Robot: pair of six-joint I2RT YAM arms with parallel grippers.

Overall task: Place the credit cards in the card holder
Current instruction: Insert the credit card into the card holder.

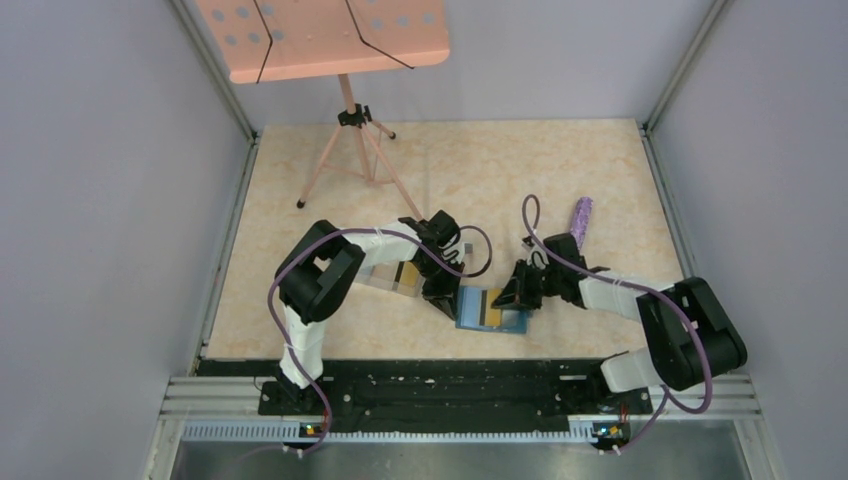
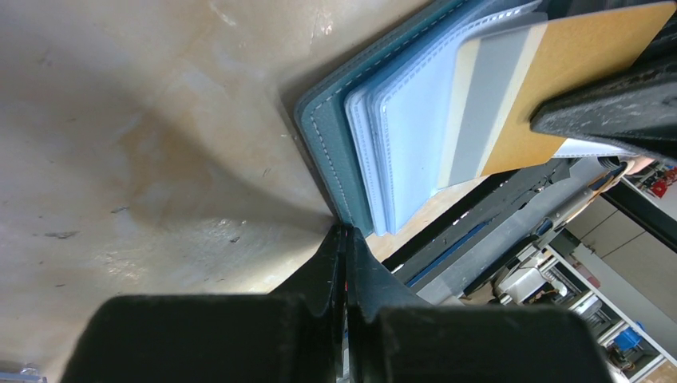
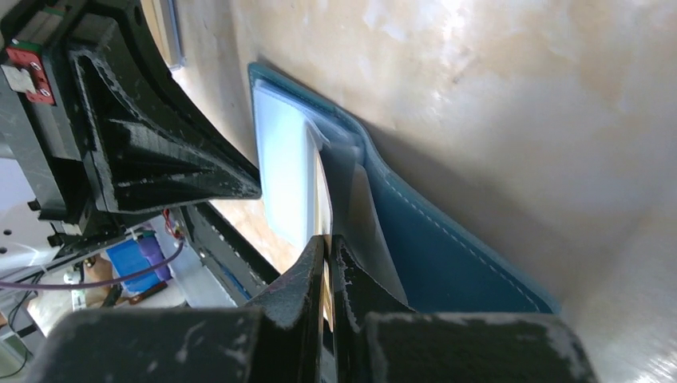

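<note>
The teal card holder (image 1: pixel 507 320) lies open near the table's front edge, its light blue slots (image 2: pixel 415 136) facing up. My left gripper (image 1: pixel 443 300) is shut, and its tips (image 2: pixel 346 233) touch the holder's left corner (image 2: pixel 327 144). My right gripper (image 1: pixel 510 298) is shut on a yellow-gold credit card (image 2: pixel 559 80) with a grey stripe. It holds the card's edge (image 3: pixel 323 191) over the slots, and part of the card lies on them. In the right wrist view the holder's teal cover (image 3: pixel 447 247) lies to the right of my fingers (image 3: pixel 328 239).
A clear plastic box (image 1: pixel 392 276) with more cards in it lies under the left forearm. A purple object (image 1: pixel 581 220) lies behind the right arm. A pink music stand's tripod (image 1: pixel 350 150) stands at the back left. The black base rail (image 1: pixel 420 385) runs just in front of the holder.
</note>
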